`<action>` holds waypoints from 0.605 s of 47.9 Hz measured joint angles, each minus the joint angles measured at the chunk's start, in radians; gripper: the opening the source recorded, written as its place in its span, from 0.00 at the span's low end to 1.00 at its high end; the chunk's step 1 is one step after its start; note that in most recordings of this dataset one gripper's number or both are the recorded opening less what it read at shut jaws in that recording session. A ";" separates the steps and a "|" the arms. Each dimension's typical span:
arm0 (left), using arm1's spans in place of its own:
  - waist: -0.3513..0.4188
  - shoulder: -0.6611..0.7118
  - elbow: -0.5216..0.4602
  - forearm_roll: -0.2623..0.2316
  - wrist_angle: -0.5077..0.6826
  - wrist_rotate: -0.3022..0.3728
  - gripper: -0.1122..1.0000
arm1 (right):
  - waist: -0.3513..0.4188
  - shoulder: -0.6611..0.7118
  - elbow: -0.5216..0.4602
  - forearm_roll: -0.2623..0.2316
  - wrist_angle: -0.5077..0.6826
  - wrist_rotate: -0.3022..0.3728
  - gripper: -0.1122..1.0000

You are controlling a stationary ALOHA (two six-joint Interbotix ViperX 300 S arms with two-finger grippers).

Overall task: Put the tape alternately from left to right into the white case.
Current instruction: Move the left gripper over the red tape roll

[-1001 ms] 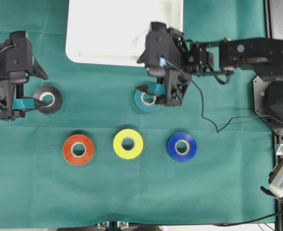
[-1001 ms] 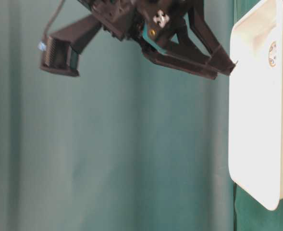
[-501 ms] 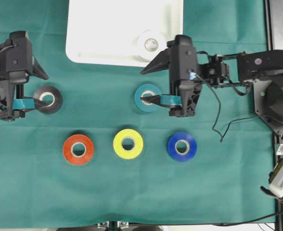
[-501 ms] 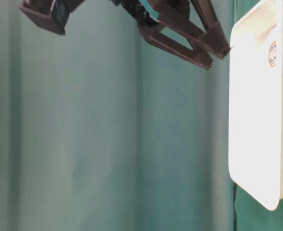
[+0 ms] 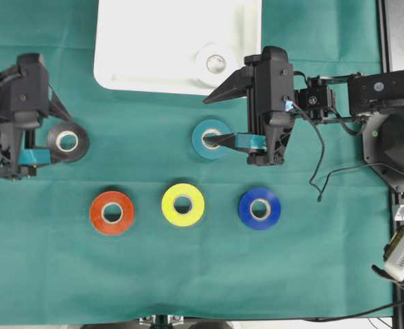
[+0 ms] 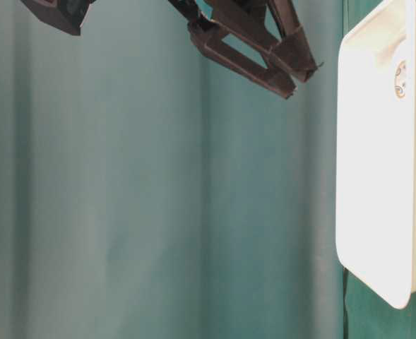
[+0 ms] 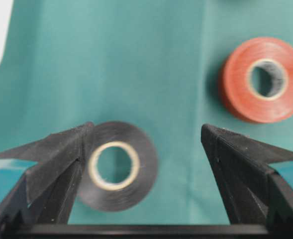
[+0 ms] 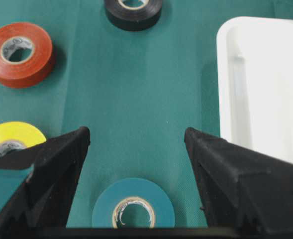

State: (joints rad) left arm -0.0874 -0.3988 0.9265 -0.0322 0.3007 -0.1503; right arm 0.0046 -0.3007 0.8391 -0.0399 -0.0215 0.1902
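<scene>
- Left claw, wide open and empty, hangs over the black roll, frame left.
- Right claw, likewise, over the teal roll, centre.
- Next, probably: move to the front-left, grip orange-red, carry to the white tray, where one white roll lies.

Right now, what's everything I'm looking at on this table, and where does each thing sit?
white case: one, white, top middle of the cloth.
white tape: one, inside the case, near its right end.
black tape: one, left, by the left tool.
teal tape: one, middle, by the right tool.
orange-red tape: one, front row, left.
yellow tape: one, front row, middle.
blue tape: one, front row, right.
green cloth: one, covers the table.
left tool: black, open, empty.
right tool: black, open, empty.
</scene>
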 measured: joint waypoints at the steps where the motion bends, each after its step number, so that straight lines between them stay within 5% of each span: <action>1: -0.008 0.006 -0.005 0.000 0.000 -0.005 0.73 | 0.000 0.000 0.002 -0.002 0.000 0.000 0.85; 29: -0.158 0.252 -0.160 0.000 -0.008 -0.054 0.73 | 0.006 0.000 0.003 0.000 0.000 0.002 0.85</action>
State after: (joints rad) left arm -0.2454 -0.1473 0.7670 -0.0322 0.2930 -0.2040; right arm 0.0107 -0.3007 0.8422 -0.0399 -0.0215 0.1917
